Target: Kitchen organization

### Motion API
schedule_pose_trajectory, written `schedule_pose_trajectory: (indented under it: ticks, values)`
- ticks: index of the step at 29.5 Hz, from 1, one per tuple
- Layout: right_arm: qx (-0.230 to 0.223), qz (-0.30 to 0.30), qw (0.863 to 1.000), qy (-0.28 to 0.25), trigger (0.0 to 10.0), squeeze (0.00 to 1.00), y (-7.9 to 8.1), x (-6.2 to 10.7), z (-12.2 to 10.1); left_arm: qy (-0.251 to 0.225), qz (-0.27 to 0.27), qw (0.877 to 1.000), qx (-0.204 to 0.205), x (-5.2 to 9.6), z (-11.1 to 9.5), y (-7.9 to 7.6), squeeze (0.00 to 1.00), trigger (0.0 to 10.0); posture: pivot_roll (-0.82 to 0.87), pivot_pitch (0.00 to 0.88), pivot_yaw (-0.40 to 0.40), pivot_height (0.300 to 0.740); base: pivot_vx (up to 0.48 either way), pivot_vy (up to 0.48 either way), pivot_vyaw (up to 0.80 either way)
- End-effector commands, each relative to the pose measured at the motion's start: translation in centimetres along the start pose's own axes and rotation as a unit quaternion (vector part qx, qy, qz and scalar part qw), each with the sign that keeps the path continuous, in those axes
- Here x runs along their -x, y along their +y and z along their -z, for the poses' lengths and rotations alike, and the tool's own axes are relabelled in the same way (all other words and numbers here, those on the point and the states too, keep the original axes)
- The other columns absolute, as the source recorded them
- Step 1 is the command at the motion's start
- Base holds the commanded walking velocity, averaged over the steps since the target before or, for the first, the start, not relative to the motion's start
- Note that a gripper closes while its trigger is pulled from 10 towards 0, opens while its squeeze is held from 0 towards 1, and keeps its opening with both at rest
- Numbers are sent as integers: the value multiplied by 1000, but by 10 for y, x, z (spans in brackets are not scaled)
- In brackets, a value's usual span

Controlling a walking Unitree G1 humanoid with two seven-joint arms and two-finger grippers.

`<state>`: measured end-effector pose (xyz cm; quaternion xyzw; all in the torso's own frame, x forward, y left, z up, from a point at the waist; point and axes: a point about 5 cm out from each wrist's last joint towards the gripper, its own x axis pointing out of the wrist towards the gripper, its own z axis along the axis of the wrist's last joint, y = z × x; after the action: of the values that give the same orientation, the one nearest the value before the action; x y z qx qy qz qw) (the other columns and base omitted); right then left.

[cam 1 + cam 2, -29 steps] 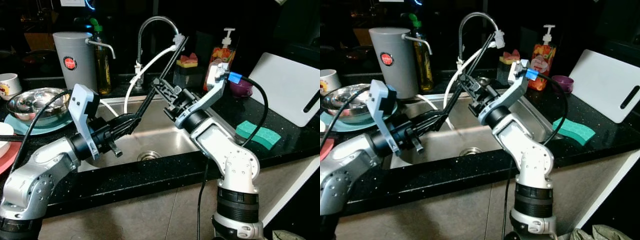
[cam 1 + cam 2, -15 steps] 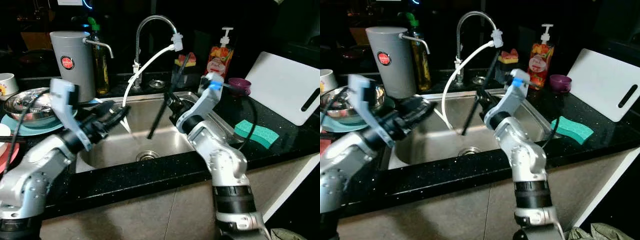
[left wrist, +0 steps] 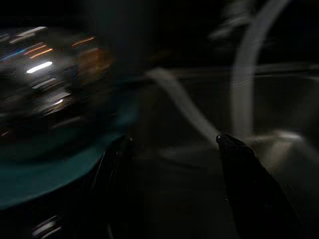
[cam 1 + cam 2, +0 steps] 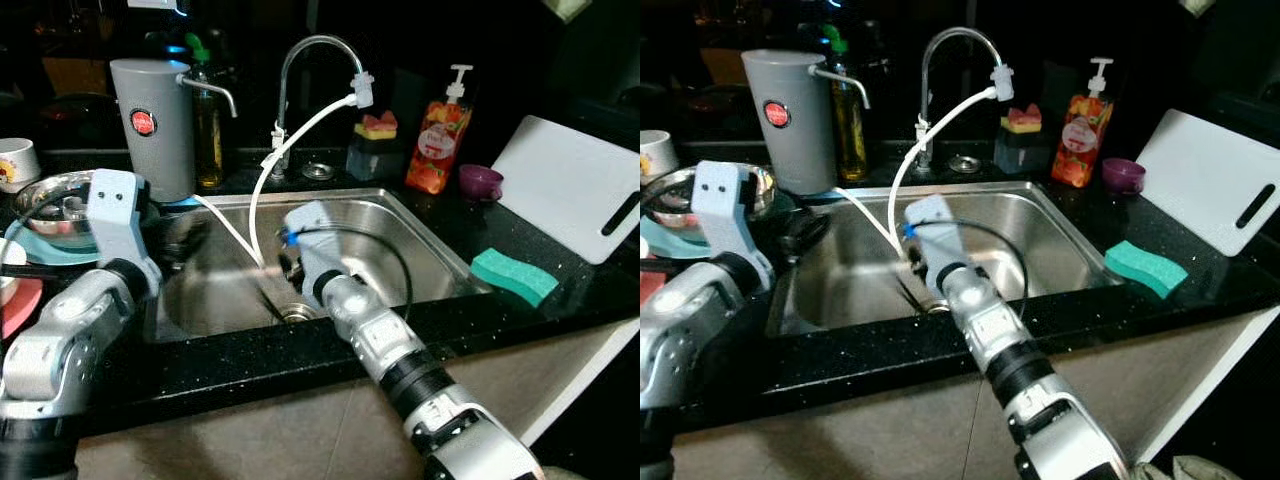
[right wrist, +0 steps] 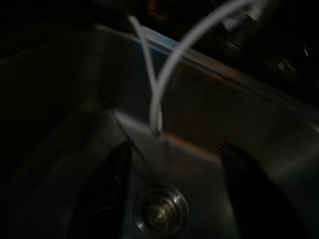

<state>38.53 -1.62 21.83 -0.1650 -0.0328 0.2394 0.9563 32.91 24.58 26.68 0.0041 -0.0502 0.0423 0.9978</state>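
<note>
Both wrist views are dark and smeared by blur. The left tool [image 3: 172,189] is spread, its two black fingers [image 3: 251,189] well apart and holding nothing, pointing past the teal plate's rim [image 3: 45,174] towards the sink's left edge. The right tool [image 5: 172,194] is likewise spread and empty, hovering low inside the steel sink [image 4: 410,245] just above the drain [image 5: 162,211]; in the head views its fingers are hidden behind the white wrist housing [image 4: 305,225]. A looping black cable [image 4: 385,255] runs from that wrist.

Two thin white hoses [image 4: 300,135] hang into the basin, one from the curved tap [image 4: 315,55] and one from the grey jug, their ends near the drain. The basin otherwise holds only a thin black stick, lying by the drain.

On the black bench [image 4: 250,365], left of the sink, a steel bowl [image 4: 45,195] sits on the teal plate; its contents cannot be made out. A white cup [image 4: 15,160] is cut off at the left edge. Behind stand a grey jug [image 4: 150,110] and an oil bottle [image 4: 208,125]. Right of the tap stand an orange soap dispenser [image 4: 440,140], a small dark holder with a sponge [image 4: 375,130] on top, and a purple cup [image 4: 482,180]. A green sponge [image 4: 512,275] lies near the front edge, beside a white cutting board [image 4: 570,185].
</note>
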Motion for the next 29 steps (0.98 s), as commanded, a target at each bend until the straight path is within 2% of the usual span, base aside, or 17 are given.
schedule_pose_trajectory:
  ticks: [1,4,6,9,10,11,12,14,15,18,19,21,22,24,25,27,29]
  values:
    - [16,-7,1000,-5,10000,1000,1,1,2,1,-27,1000,-5,-1,-4,5,0,10000,158,34,-148,740,0,0,0]
    - [10,9,999,-35,10000,1000,-6,3,-7,-3,-53,998,-36,0,-10,11,0,10000,163,33,-142,740,0,0,0]
    - [-8,34,997,-76,10000,1000,-20,8,-22,2,-77,996,-55,1,-15,17,0,10000,162,36,-131,740,0,0,0]
    - [-17,46,994,-95,10000,1000,-26,12,-29,6,-91,994,-59,0,-17,20,0,10000,159,41,-127,740,0,0,0]
    - [-49,61,984,-159,10000,518,-39,29,-51,-5,-115,990,-83,2,-28,26,0,10000,150,60,-111,740,0,0,0]
    - [-58,61,980,-182,10000,518,-43,35,-59,-12,-120,988,-93,2,-32,27,0,10000,147,64,-108,740,0,0,0]
    - [-63,65,976,-200,10000,0,-47,42,-65,-21,-124,987,-103,3,-37,28,0,10000,141,67,-101,740,0,0,0]
    - [-64,70,973,-209,10000,0,-50,47,-68,-25,-128,985,-109,4,-39,29,0,10000,138,68,-96,740,0,0,0]
    - [-68,96,966,-229,10000,0,-61,60,-75,-33,-120,981,-147,3,-45,30,0,10000,127,78,-78,740,0,0,0]
    - [-70,110,964,-234,10000,0,-66,65,-76,-37,-111,976,-183,1,-46,30,0,10000,125,85,-75,740,0,0,0]
    - [-78,130,959,-240,10000,0,-73,73,-79,-45,-81,955,-281,-4,-50,31,0,10000,120,83,-68,740,0,0,0]
    - [-81,136,957,-243,10000,0,-75,78,-81,-27,-37,937,-348,-7,-47,32,0,10000,108,66,-47,740,0,0,0]
    - [-81,136,957,-243,10000,0,-75,78,-81,-27,-37,937,-348,-7,-47,32,0,10000,108,66,-47,740,0,0,0]
    - [-76,141,955,-249,10000,0,-77,83,-83,2,17,908,-419,-9,-43,33,0,10000,104,63,-37,740,0,0,0]
    - [-76,141,955,-249,10000,0,-77,83,-83,2,17,908,-419,-9,-43,33,0,10000,104,63,-37,740,0,0,0]
    - [-77,146,954,-251,10000,0,-78,86,-85,10,37,890,-453,-12,-46,33,0,10000,90,64,-31,740,0,0,0]
    - [-80,147,953,-252,10000,0,-79,87,-87,9,39,886,-461,-14,-50,32,0,10000,84,60,-31,740,0,0,0]
